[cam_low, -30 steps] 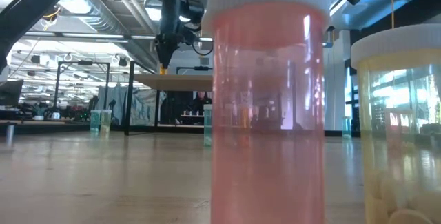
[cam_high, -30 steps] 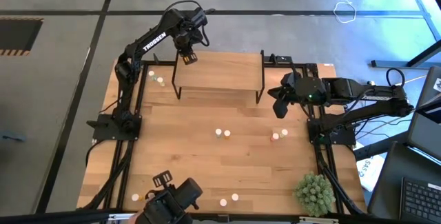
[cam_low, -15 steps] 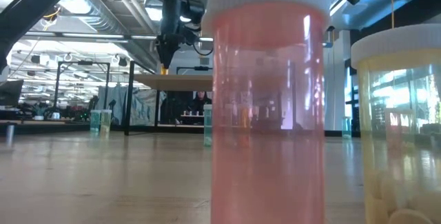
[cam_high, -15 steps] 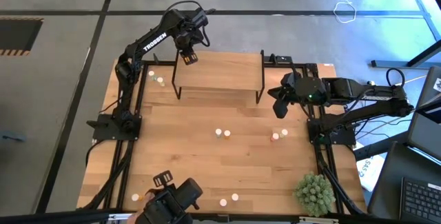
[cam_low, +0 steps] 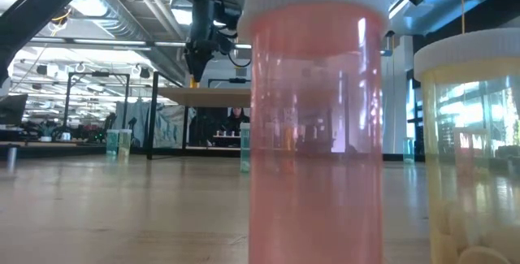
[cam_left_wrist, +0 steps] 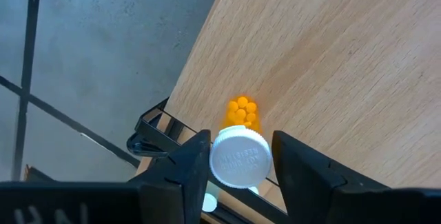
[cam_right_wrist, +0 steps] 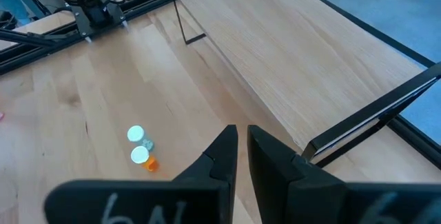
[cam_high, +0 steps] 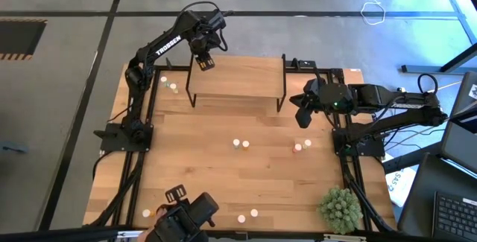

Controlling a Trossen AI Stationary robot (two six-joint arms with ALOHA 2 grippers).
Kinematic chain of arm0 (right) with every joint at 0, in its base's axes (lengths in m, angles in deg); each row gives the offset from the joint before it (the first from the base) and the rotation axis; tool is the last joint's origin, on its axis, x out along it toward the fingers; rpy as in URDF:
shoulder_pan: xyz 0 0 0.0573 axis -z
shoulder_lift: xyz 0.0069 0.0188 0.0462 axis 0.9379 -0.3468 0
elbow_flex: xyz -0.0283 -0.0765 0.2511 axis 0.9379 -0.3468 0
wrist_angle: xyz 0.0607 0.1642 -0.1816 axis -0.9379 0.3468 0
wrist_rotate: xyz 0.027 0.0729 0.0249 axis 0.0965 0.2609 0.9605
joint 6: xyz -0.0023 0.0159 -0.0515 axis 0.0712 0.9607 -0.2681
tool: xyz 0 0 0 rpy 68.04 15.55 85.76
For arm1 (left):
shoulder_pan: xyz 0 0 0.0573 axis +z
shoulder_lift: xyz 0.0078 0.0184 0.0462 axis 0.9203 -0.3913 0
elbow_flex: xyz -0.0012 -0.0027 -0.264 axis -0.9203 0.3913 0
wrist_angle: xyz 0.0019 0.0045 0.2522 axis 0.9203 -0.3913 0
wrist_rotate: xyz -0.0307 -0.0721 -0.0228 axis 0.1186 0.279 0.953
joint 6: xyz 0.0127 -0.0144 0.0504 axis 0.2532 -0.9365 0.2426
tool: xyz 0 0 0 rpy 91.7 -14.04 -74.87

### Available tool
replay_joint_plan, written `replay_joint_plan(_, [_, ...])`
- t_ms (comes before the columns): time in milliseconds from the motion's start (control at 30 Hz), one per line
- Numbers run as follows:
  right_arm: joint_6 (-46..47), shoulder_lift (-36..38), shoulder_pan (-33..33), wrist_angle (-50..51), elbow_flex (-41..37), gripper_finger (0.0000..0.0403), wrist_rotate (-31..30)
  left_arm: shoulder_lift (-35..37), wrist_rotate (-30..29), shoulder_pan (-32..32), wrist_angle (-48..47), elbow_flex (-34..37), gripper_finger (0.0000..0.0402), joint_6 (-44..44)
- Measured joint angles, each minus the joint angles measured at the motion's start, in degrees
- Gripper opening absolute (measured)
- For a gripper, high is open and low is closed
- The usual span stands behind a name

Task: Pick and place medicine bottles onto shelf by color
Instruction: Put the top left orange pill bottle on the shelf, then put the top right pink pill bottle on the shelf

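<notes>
We found the shelf (cam_high: 237, 78) to be a flat, pale-grained wooden board on thin black metal legs. An orange bottle (cam_left_wrist: 240, 124), cylindrical with a ribbed white cap, stood on the shelf's back left corner. The left gripper (cam_left_wrist: 240, 160) pointed down over it, fingers flanking the cap; whether they gripped or had let go, we could not tell. The right gripper (cam_right_wrist: 240, 156) hung beside the shelf's right end, fingers nearly together, holding nothing.
</notes>
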Motion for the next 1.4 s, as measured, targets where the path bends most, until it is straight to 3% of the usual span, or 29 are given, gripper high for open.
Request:
replay_joint_plan(400, [0.3,0.0,0.0,0.0,0.0,0.0039,0.0,0.0,-2.8,0.0,-0.1,0.0,0.0150,-0.9])
replay_joint_plan(967, [0.3,0.0,0.0,-0.1,0.0,0.0039,0.0,0.3,-2.3,0.0,-0.2,-0.1,0.0150,-0.9])
replay_joint_plan(1400, [0.3,0.0,0.0,-0.1,0.0,0.0039,0.0,0.4,-2.4,0.0,-1.0,-4.8,0.0150,-0.9])
